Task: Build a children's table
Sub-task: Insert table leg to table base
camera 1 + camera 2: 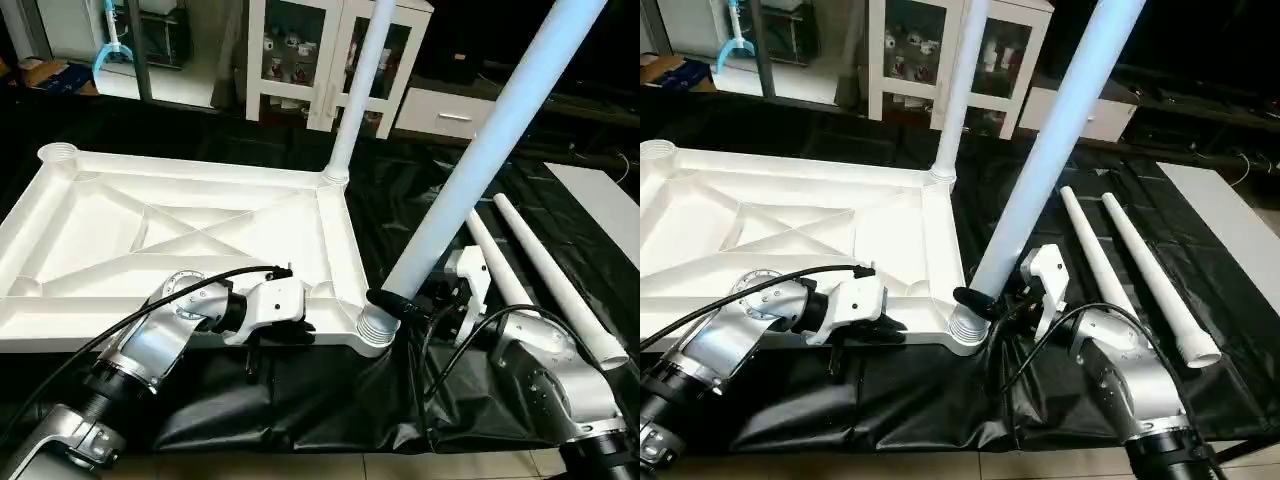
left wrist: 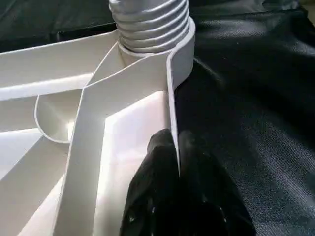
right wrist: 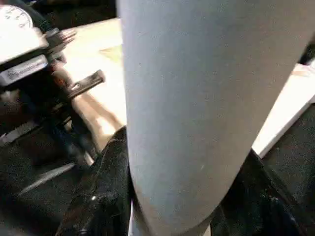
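Left eye view: the left gripper (image 1: 285, 335) pinches the table top (image 1: 90, 240) near rim; the right gripper (image 1: 395, 305) clasps the leaning leg (image 1: 470, 170) at the 5 o'clock corner socket (image 1: 373, 330). Two spare legs (image 1: 545, 270) crowd 3 o'clock.

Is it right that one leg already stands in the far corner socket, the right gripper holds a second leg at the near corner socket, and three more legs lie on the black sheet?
Not quite: two loose legs lie on the black sheet, not three, as the left eye view shows. The rest holds: one standing leg is in the far corner socket, and the right gripper holds a second leg at the near corner socket.
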Tool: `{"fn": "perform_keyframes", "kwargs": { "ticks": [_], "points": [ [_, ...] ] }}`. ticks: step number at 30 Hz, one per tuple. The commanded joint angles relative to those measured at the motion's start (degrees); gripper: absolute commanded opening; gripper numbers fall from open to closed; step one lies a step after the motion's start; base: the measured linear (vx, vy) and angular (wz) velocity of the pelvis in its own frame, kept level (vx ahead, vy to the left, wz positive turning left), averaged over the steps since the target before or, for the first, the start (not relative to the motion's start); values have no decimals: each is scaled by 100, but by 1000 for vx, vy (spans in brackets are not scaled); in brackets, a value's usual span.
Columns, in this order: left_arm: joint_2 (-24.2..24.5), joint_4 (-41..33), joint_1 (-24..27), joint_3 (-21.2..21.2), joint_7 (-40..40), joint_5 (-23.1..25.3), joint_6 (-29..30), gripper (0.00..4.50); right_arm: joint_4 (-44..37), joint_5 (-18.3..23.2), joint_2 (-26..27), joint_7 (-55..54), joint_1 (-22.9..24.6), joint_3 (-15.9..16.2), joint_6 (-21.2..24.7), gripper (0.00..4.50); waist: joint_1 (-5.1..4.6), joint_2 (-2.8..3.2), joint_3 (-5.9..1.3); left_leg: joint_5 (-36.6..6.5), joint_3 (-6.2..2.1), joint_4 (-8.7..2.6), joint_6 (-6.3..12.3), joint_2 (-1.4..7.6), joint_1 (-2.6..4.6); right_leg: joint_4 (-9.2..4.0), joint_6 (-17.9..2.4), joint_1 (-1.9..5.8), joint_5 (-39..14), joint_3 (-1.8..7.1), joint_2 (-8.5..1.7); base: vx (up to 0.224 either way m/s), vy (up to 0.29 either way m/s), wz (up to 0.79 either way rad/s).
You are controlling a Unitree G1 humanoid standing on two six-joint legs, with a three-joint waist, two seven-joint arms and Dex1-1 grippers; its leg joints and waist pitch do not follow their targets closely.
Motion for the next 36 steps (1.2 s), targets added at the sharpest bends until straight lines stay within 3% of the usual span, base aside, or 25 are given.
{"fn": "perform_keyframes", "kwargs": {
  "ticks": [1, 2, 3, 4, 5, 6, 7, 8, 9, 10, 11, 12, 13, 14, 16, 18, 19, 23, 29, 34, 36],
  "points": [
    [-94, -145, 33, 32, 166, 16, 93, 0, 1020, -672, -71, -948, 374, -113, 285, 183, -103, 183, 9, -4714, -338, -630, -556, 400, 234, -587, -220, -182, -4043, 109, -481, 0, 0, 0],
    [-144, -144, -4, 63, 317, 74, 261, 0, 1134, -750, 11, -1262, 312, -202, 242, 183, -159, 204, 22, -4930, -362, -696, -603, 417, 204, -548, -224, -126, -3857, 29, -426, 0, 0, 0],
    [-213, -163, -49, 112, 499, 125, 547, 0, 1254, -834, 98, -1613, 238, -298, 201, 183, -184, 245, 27, -5202, -379, -839, -684, 466, 72, -358, -301, 38, -3374, -26, -372, 0, 0, 0],
    [-298, -150, -102, 175, 625, 107, 699, 0, 1362, -899, 169, -1927, 160, -381, 192, 183, -169, 273, 37, -5364, -358, -984, -731, 500, -41, -168, -371, 152, -2988, -41, -311, -85, 7, -3],
    [-458, -150, -191, 294, 798, 20, 1006, 0, 1521, -954, 287, -2388, 31, -518, 207, 183, 10, 376, 36, -5659, -192, -1339, -827, 549, -331, 562, -517, 416, -1720, 13, -167, -85, 7, -3],
    [-626, -116, -326, 391, 1063, 37, 1291, 0, 1699, -1062, 393, -2889, -130, -614, 230, 183, 116, 211, -16, -5249, 0, -1375, -715, 464, -233, 699, -380, 298, -1400, 161, -105, -81, -41, 8],
    [-664, -108, -362, 407, 1142, 63, 1364, 0, 1744, -1083, 420, -2994, -174, -628, 235, 183, 103, -73, -76, -3731, -21, -565, -658, 228, 202, -158, -186, -325, -3839, 507, -584, 26, -94, 5],
    [-734, -90, -438, 432, 1312, 140, 1501, 0, 1837, -1128, 474, -3191, -266, -648, 245, 183, 146, -20, -108, -1685, -205, 116, -157, 192, 97, -530, -174, -232, -5226, 726, -1139, 26, -94, 5],
    [-734, -90, -438, 432, 1312, 140, 1501, 0, 1837, -1128, 474, -3191, -266, -648, 245, 183, 146, -20, -108, -1685, -205, 116, -157, 192, 97, -530, -174, -232, -5226, 726, -1139, 20, -66, -31],
    [-925, 6, -562, 531, 1698, 223, 1733, 0, 2049, -1332, 570, -3817, -446, -685, 232, 183, 193, 0, -128, -845, -277, -288, -153, 276, -364, -259, -187, 154, -4639, 609, -884, 24, -16, -42],
    [-1154, 114, -675, 659, 2087, 241, 2010, 0, 2293, -1404, 713, -4292, -631, -738, 244, 183, 187, 142, -141, -1059, -241, -528, -432, 381, -228, -91, -425, 30, -3012, 425, -476, 24, -16, -42],
    [-1154, 114, -675, 659, 2087, 241, 2010, 0, 2293, -1404, 713, -4292, -631, -738, 244, 183, 159, 180, -147, -1759, -213, -561, -639, 407, -98, 4, -671, -40, -2067, 419, -388, 0, 0, 0],
    [-1453, 273, -795, 851, 2604, 228, 2289, 0, 2572, -1458, 898, -4907, -832, -844, 172, 183, 151, 156, -156, -2014, -182, -548, -635, 389, -68, -17, -749, -48, -1903, 432, -388, 0, 0, 0],
    [-1699, 394, -888, 971, 2990, 228, 2493, 0, 2853, -1420, 1095, -5396, -1027, -949, 139, 183, 109, 161, -105, -2781, -163, -536, -641, 352, -9, -107, -749, -130, -2704, 428, -415, 0, 0, 0],
    [-1973, 529, -977, 1058, 3367, 215, 2589, 0, 3142, -1410, 1290, -5873, -1242, -952, 40, 183, 75, 126, -117, -3194, -211, -493, -621, 324, 19, -233, -458, -159, -3461, 393, -456, 0, 0, 0],
    [-2093, 569, -1018, 1070, 3503, 215, 2628, 0, 3282, -1407, 1392, -6176, -1352, -969, -14, 183, 57, 135, -122, -3214, -247, -539, -578, 333, -36, -270, -297, -97, -3422, 350, -452, 0, 0, 0],
    [-2200, 469, -1023, 1072, 3598, 234, 2784, 0, 3420, -1481, 1476, -6441, -1475, -990, -120, 183, 61, 148, -161, -2978, -248, -578, -568, 359, -76, -217, -327, -33, -2972, 360, -450, 0, 0, 0],
    [-2251, 362, -998, 1057, 3637, 206, 2966, 0, 3535, -1525, 1543, -6695, -1626, -1040, -266, 183, 74, 136, -154, -2564, -157, -590, -497, 356, -70, -180, -560, -54, -2026, 407, -417, 0, 0, 0],
    [-2200, 443, -1053, 1073, 3753, 197, 3064, 0, 3935, -1365, 1623, -6722, -1875, -1134, -502, 183, 76, 125, -176, -2413, -107, -563, -400, 352, -76, -164, -589, -51, -1969, 446, -408, 0, 0, 0],
    [-2144, 416, -1051, 1087, 3785, 179, 3115, 0, 3883, -1415, 1677, -6379, -1981, -901, -728, 183, 88, 107, -209, -2202, -76, -544, -347, 350, -98, -156, -555, -64, -1997, 476, -390, 0, 0, 0],
    [-2127, 372, -1033, 1073, 3797, 145, 3158, 0, 3861, -1452, 1694, -6315, -2019, -852, -838, 239, 88, 100, -216, -2134, -49, -536, -347, 349, -99, -137, -600, -81, -1853, 500, -359, 0, 0, 0]
  ]
}}
